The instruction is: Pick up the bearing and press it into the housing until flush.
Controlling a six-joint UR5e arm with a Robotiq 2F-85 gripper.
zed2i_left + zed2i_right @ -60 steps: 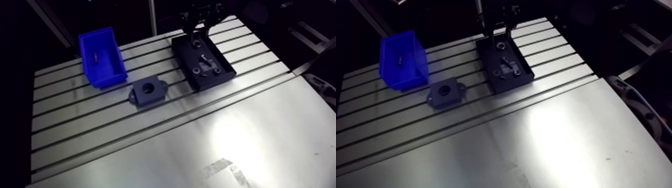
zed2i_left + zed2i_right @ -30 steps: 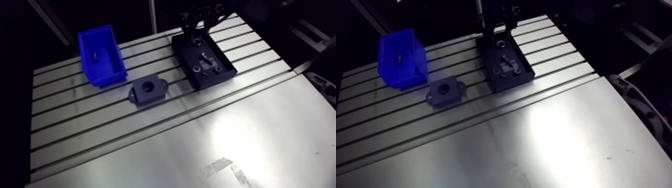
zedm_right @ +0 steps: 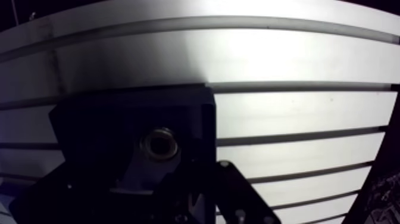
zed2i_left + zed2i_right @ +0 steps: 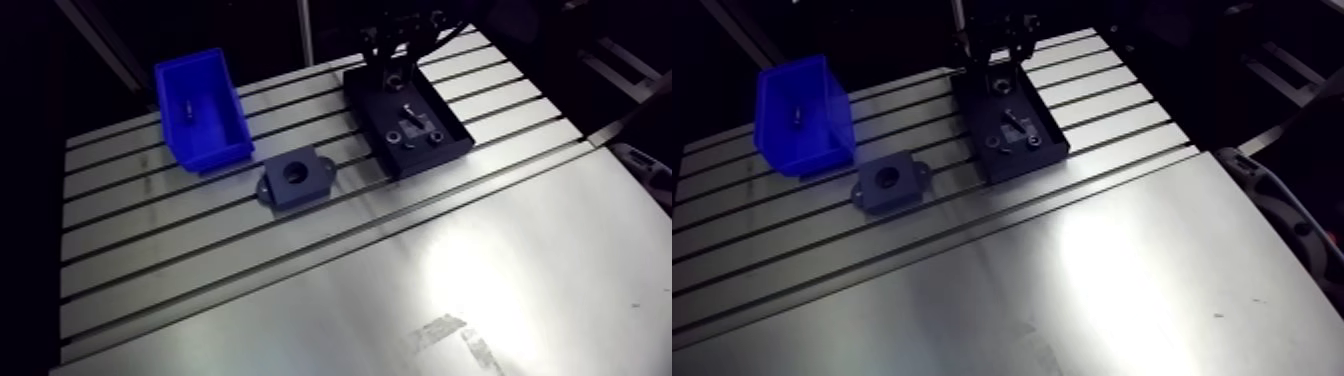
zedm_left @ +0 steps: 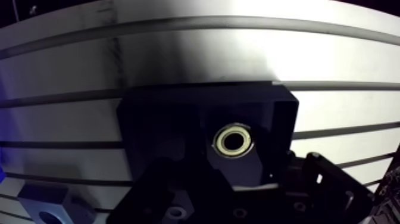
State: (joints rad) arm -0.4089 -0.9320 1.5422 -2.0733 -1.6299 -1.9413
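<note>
The bearing, a small pale metal ring, lies flat in the far end of the black tray. In the wrist view my gripper hangs just above it, open, with the two dark fingers standing apart on either side of the ring and nothing between them. The housing, a dark block with a round bore and two side ears, sits on the slotted table to the left of the tray. In the arm view the gripper comes down over the tray's far end.
A blue bin holding one small dark part stands at the back left. Several small fittings lie in the tray's near half. The table has slots at the back and a smooth plate at the front.
The gripper has come down a little over the tray's far end. The housing, the bin and the tray have stayed where they were.
</note>
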